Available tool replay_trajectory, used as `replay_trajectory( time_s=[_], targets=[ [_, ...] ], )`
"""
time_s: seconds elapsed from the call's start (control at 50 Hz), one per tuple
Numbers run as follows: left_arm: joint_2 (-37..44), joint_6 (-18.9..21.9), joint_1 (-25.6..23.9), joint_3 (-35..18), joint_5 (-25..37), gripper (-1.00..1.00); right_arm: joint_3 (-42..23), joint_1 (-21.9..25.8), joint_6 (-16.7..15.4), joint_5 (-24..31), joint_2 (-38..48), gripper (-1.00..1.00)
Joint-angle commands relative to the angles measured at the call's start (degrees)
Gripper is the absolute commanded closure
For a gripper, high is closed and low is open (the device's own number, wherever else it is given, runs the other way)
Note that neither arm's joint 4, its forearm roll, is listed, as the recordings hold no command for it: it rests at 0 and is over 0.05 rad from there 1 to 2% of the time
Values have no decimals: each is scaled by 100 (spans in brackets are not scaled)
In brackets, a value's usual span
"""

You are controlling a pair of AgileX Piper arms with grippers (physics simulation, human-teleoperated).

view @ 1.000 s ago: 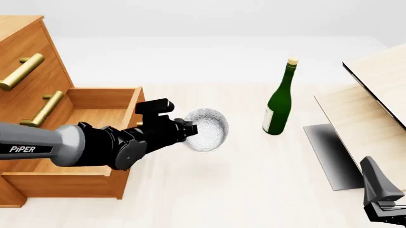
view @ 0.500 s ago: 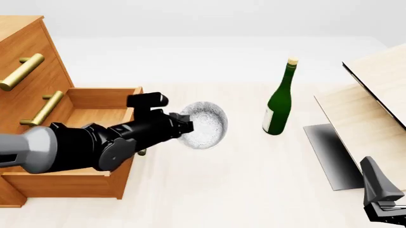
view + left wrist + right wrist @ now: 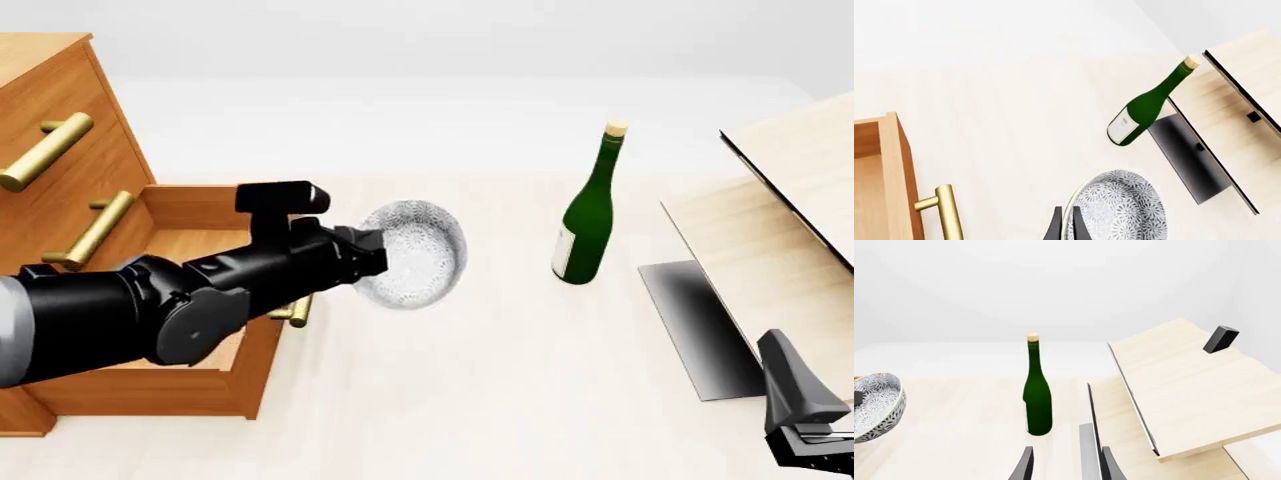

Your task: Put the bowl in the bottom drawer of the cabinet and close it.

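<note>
A plain white tabletop (image 3: pixel 534 400) runs under white walls. The left gripper (image 3: pixel 367 255) has its jaws clamped on the rim of the bowl (image 3: pixel 414 252), tipped on edge in the air just beside the front of the bottom drawer (image 3: pixel 200 300), which stands pulled open from the cabinet (image 3: pixel 67 130). A green wine bottle (image 3: pixel 587 215) stands upright farther right, near leaning light-wood panels (image 3: pixel 761 230). The right gripper (image 3: pixel 1064 465) hangs low, jaws seemingly parted, holding nothing.
</note>
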Motion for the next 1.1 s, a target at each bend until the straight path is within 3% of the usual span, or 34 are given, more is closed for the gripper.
replay_trajectory(
  time_s=[0.02,0.38,1.1],
  targets=[
    [-414,134,62,85,168,100,0,1,1,0,1,-100],
    [-1251,288,202,354,521,100,0,0,0,0,0,-100],
    [-2819,662,1110,626,1367,100,0,0,0,0,1,-100]
  ],
)
